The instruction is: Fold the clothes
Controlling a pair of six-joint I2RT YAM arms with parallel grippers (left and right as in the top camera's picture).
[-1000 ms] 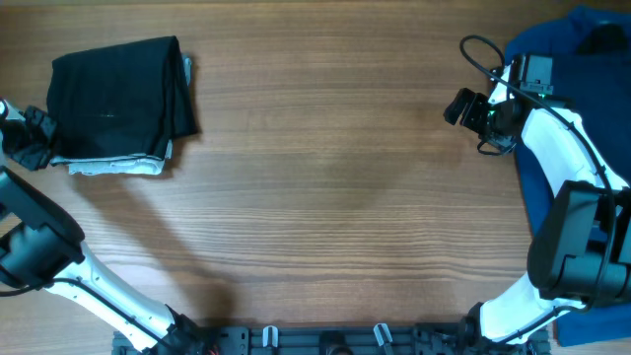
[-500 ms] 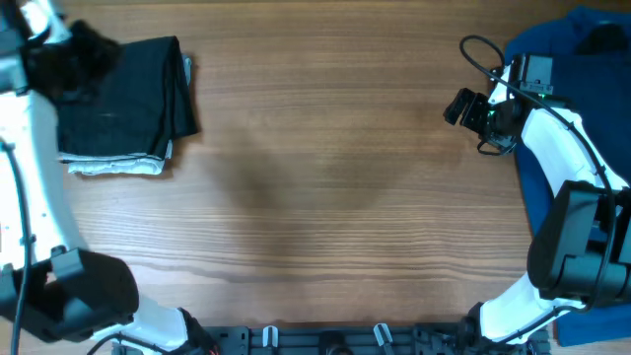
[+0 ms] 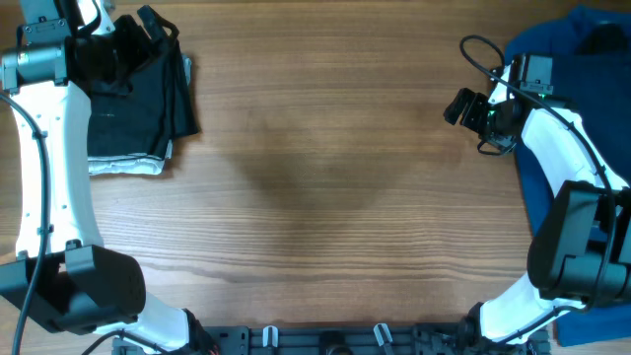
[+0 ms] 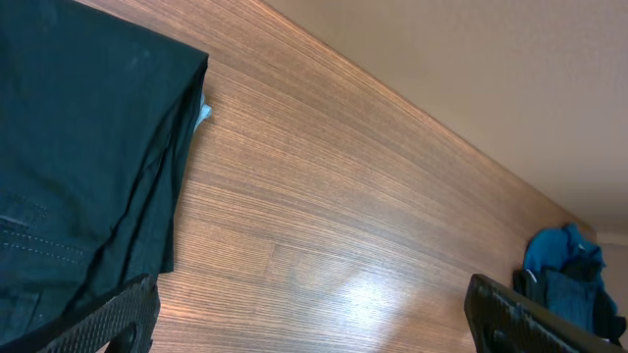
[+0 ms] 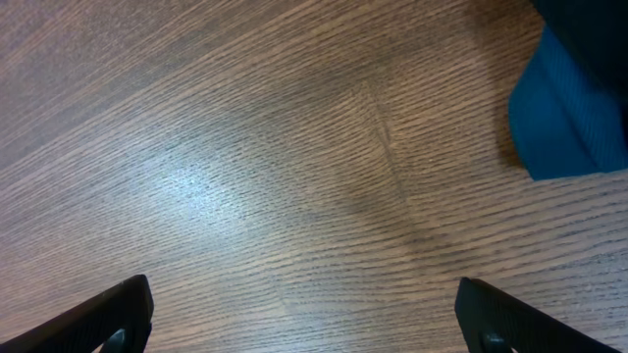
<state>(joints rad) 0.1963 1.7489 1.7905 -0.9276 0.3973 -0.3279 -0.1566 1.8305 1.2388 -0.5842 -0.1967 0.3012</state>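
No text, label, brand or number is readable anywhere.

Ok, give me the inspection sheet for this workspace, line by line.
Surface: wooden table, no spills seen.
Job's things: folded black garment stacked on a pale folded piece, far left; blue clothes pile, unfolded, far right.
Clutter: nothing seen.
Grippers: left gripper open, empty, above the stack; right gripper open, empty, over bare wood beside the blue pile.
Cables: black cable loops at the right wrist.
Surroundings: plain beige backdrop beyond the table.
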